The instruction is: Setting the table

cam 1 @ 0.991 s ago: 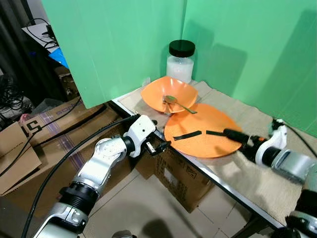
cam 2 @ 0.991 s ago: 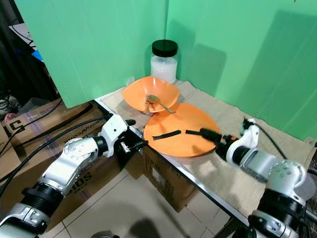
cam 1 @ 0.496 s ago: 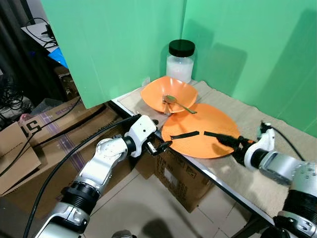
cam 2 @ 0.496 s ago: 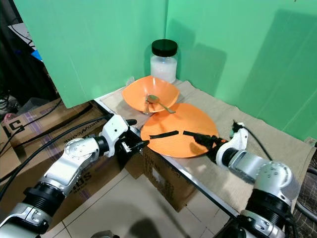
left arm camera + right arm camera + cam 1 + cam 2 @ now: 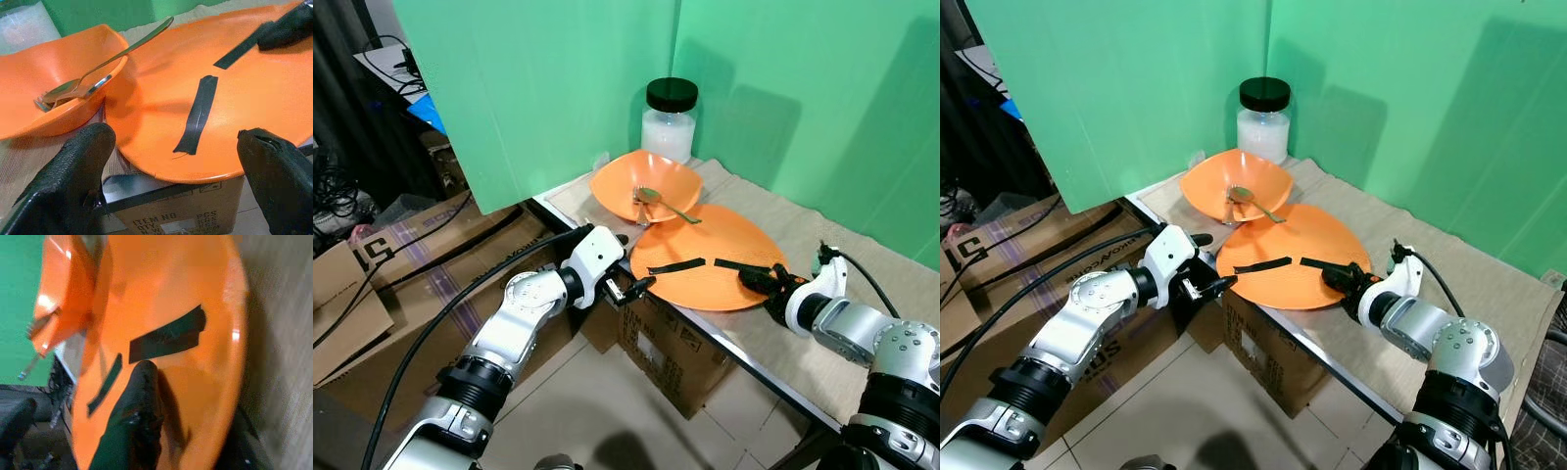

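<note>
The orange plate (image 5: pixel 710 266) lies on the cloth-covered table (image 5: pixel 862 294), its far edge touching the orange bowl (image 5: pixel 646 183) that holds a spoon (image 5: pixel 664 203). The right gripper (image 5: pixel 756 278) is open around the plate's right rim, one finger (image 5: pixel 134 416) on top beside a black tape strip (image 5: pixel 168 339). The left gripper (image 5: pixel 628 288), fingers spread wide, hovers just off the plate's left edge, touching nothing.

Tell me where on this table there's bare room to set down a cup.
The beige cloth between the orange plate and the green backdrop is bare. The left corner is crowded: jar, bowl with spoon, and the left pincer at the plate.
</note>
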